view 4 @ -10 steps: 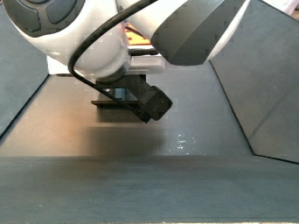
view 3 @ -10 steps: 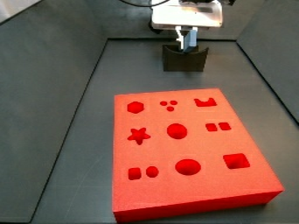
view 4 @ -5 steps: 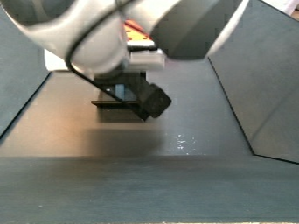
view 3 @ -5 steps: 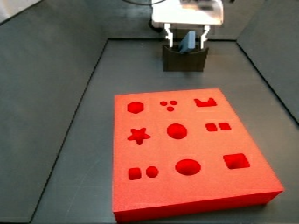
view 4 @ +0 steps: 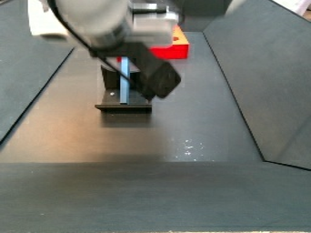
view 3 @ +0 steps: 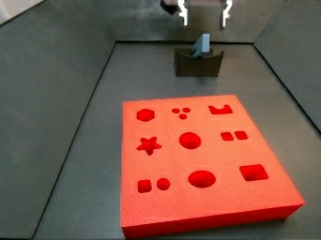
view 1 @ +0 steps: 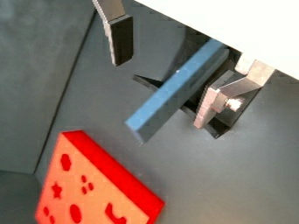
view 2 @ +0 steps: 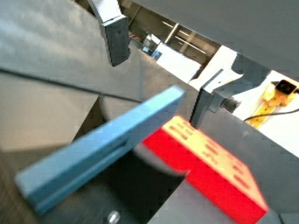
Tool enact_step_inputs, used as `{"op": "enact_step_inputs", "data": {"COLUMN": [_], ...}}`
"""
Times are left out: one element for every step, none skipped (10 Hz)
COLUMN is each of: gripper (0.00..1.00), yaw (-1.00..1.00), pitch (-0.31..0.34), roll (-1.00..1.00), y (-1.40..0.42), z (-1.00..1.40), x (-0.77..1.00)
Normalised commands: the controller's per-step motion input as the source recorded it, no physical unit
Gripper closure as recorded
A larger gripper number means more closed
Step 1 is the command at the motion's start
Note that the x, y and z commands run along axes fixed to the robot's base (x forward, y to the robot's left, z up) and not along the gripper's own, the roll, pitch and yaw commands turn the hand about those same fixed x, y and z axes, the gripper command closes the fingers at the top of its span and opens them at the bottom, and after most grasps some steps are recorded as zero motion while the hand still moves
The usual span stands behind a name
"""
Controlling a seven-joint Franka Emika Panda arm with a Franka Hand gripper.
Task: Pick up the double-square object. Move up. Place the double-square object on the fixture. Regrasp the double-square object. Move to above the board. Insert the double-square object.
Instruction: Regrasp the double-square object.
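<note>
The double-square object (view 3: 201,44), a pale blue elongated block, rests at a slant in the notch of the dark fixture (view 3: 198,64) at the far end of the floor. My gripper (view 3: 205,15) hangs open above it, clear of the block. In both wrist views the double-square object (view 1: 176,92) (view 2: 100,153) runs between the two silver fingers (view 1: 117,35) (view 2: 115,39), touching neither. The gripper (view 1: 163,92) (view 2: 159,92) holds nothing. The red board (view 3: 207,159) lies flat nearer the front. In a side view the arm covers the fingers, and the block (view 4: 124,73) rises from the fixture (view 4: 125,107).
Dark sloping walls (view 3: 75,103) enclose the floor on both sides. The board (view 4: 179,41) shows behind the arm, and its corner (view 1: 87,188) lies below the gripper. A dark camera housing (view 4: 158,80) hangs on the wrist beside the block.
The gripper opened, let go of the double-square object and rose straight up. The block stays leaning in the fixture.
</note>
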Motion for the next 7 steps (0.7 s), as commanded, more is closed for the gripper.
{"op": "enact_step_inputs", "data": {"gripper": [0.00, 0.00, 0.00, 0.00, 0.00, 0.00, 0.00], "yaw": [0.02, 0.02, 0.02, 0.02, 0.02, 0.02, 0.02], "pitch": [0.032, 0.048, 0.058, 0.057, 0.050, 0.041, 0.038], "roll": [0.04, 0.04, 1.00, 1.00, 1.00, 1.00, 1.00], "y": [0.00, 0.00, -1.00, -1.00, -1.00, -1.00, -0.89], "z": [0.48, 0.29, 0.95, 0.87, 0.85, 0.78, 0.61], "x": [-0.03, -0.03, 0.00, 0.01, -0.02, -0.06, -0.06]}}
